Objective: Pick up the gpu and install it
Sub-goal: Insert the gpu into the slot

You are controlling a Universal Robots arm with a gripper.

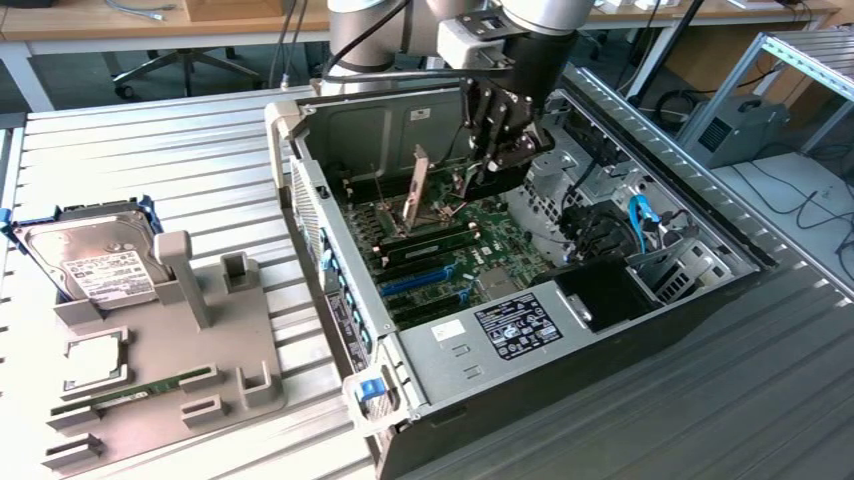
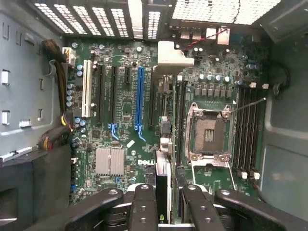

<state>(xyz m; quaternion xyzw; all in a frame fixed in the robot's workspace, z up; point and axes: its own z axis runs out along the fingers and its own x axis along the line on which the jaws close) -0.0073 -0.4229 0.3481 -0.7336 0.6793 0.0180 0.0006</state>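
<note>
While the arm reaches into the open case (image 1: 304, 190), the tool (image 1: 503, 150) is clenched on the gpu (image 2: 162, 180), gripping it edge-on between the fingers (image 2: 143, 207). The gpu stands upright over the motherboard (image 2: 122, 108), between the blue slot (image 2: 139, 96) and the CPU socket (image 2: 208, 134); contact with a slot cannot be told. The hard drive (image 1: 87, 262) and memory stick (image 1: 134, 390) rest on the grey fixture (image 1: 234, 345) on the counter (image 1: 160, 150), at the exterior view's left, well apart from the case.
</note>
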